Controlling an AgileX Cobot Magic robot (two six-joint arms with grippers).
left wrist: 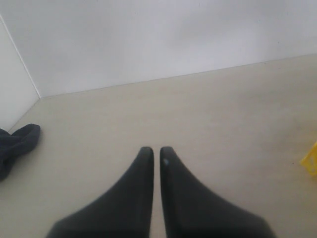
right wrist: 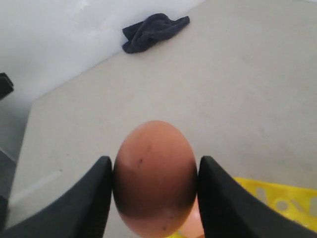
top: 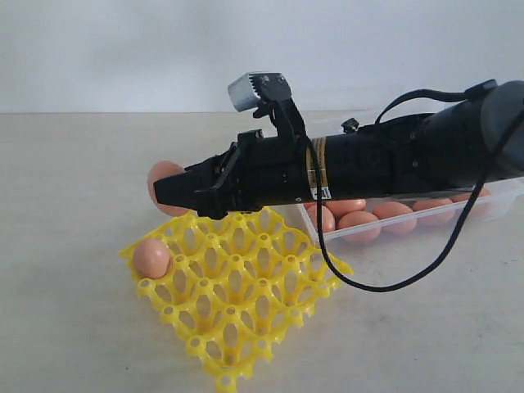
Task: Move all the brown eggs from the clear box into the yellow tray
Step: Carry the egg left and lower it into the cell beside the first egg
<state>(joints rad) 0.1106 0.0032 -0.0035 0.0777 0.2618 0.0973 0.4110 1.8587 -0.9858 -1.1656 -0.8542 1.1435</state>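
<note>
Clamping a brown egg (top: 162,175) by the yellow tray (top: 246,304), the right gripper (right wrist: 154,166) leaves one seated egg (top: 151,258), several boxed eggs (top: 360,222) in the clear box (top: 426,232).

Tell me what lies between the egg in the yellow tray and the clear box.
Only empty cups of the tray, as the exterior view shows; the right arm reaches over them.
</note>
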